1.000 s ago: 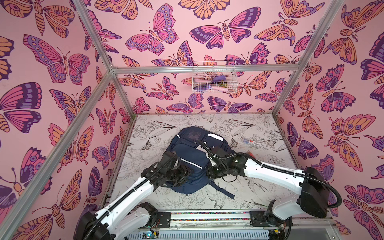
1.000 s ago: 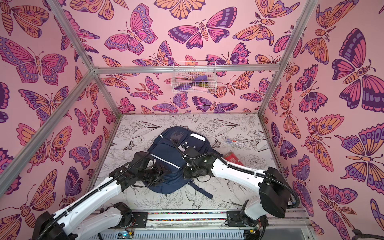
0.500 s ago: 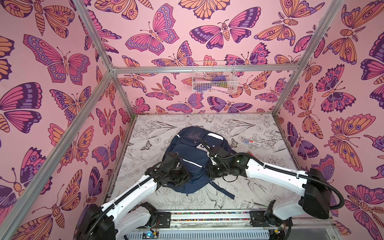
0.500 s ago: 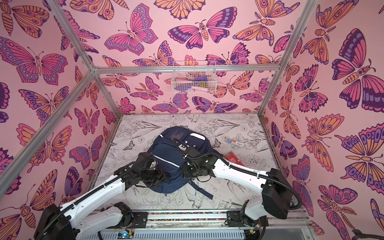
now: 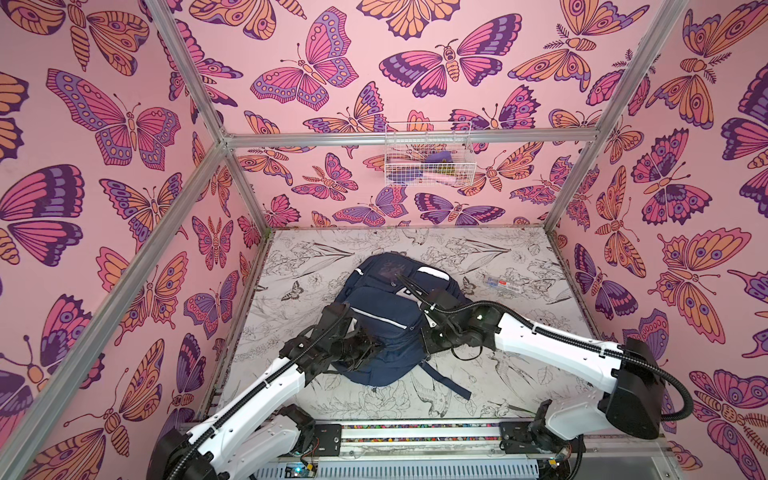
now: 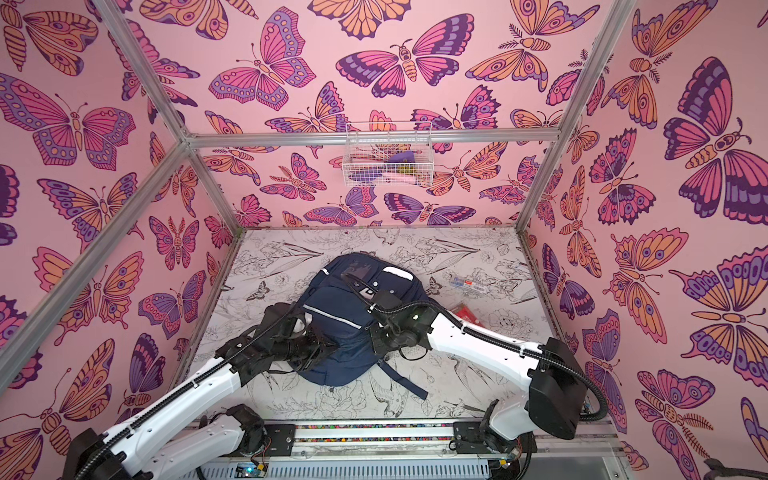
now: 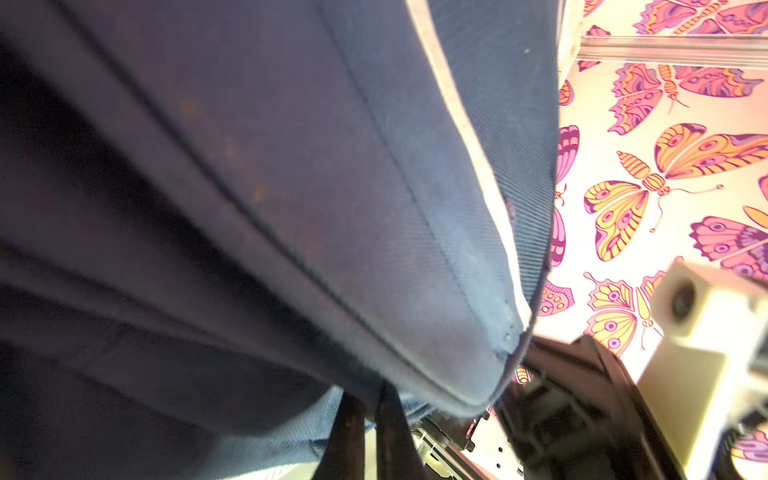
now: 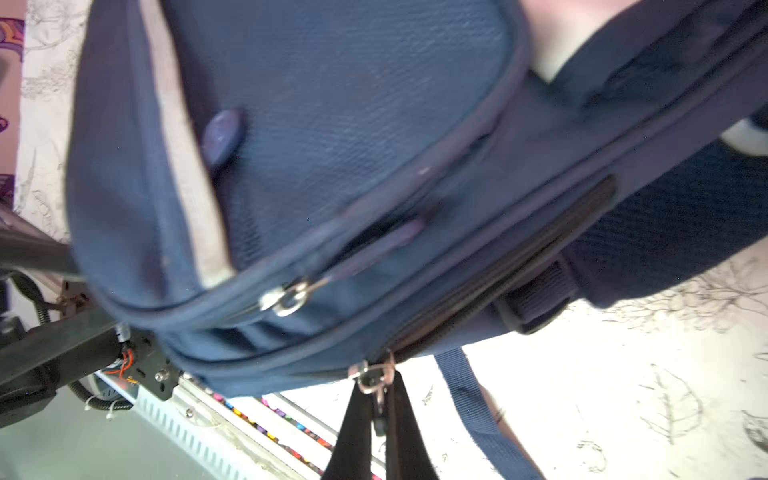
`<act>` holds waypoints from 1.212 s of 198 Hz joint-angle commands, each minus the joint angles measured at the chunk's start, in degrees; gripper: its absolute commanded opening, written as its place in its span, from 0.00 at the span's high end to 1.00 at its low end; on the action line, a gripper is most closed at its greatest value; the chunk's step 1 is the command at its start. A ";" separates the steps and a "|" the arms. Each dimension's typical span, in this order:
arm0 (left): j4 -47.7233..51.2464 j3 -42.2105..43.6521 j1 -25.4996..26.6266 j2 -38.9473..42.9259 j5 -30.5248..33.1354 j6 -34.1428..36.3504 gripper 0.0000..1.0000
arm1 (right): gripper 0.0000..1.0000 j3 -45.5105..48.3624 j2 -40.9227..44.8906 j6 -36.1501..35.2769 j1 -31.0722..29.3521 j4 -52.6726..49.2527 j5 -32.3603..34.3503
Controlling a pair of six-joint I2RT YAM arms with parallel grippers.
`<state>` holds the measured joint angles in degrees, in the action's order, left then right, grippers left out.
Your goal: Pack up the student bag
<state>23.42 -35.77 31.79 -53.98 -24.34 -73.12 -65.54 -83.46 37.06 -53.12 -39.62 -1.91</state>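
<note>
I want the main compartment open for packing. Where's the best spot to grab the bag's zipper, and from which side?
Pinch the metal zipper pull dangling at the student bag's side seam, approaching from the robot's right, low over the table. It hangs free of the fabric, suiting a narrow pinch; the right end effector holds it this way.

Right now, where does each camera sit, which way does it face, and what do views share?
Both top views: high above the robot's base, facing down at the navy blue fabric backpack; both white arms show.
Left wrist: close against the backpack's side; left gripper shut on its fabric.
Right wrist: facing its zips; right gripper pinches a metal zip pull.
Shared: the backpack.
</note>
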 commanded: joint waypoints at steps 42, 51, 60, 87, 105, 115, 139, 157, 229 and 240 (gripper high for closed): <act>7.11 2.90 -1.03 1.59 4.65 2.67 1.00 | 1.00 -3.01 -5.02 -9.41 14.38 -9.33 8.57; 7.35 2.94 -1.03 1.54 4.62 2.91 1.00 | 1.00 -3.31 -5.73 -9.78 15.27 -8.93 8.51; 7.45 2.98 -1.08 1.42 4.43 2.99 1.00 | 1.00 -3.85 -6.25 -10.11 15.89 -8.81 8.54; 6.71 3.03 -1.06 0.74 4.07 2.38 1.00 | 1.00 -4.21 -6.24 -11.05 15.65 -6.25 4.03; 3.91 3.28 -0.97 -0.20 2.61 1.34 1.00 | 0.90 -4.07 -5.99 -10.83 14.31 -5.78 3.72; 0.43 3.90 -0.95 -0.73 0.96 0.48 1.00 | 0.71 -4.20 -4.97 -10.46 13.70 -6.47 4.30; -2.88 2.48 -0.94 -0.93 -1.04 0.76 0.69 | 0.48 -4.12 0.71 -9.21 12.43 -8.59 7.64; -2.36 0.97 -1.11 0.92 -0.22 1.52 0.48 | 0.43 -3.30 6.02 -8.77 12.34 -8.80 7.77; 8.46 -6.40 -10.56 -0.12 -1.39 8.66 0.35 | 0.38 8.38 12.10 -5.76 11.07 10.79 -10.36; 8.13 -6.51 -11.03 -2.13 -2.38 9.28 0.34 | 0.37 9.48 10.97 -5.49 10.28 14.27 -12.41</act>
<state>28.27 -42.19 22.26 -52.77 -24.40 -66.08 -58.48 -70.26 30.15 -41.23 -34.79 -6.52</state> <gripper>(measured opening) 0.656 0.622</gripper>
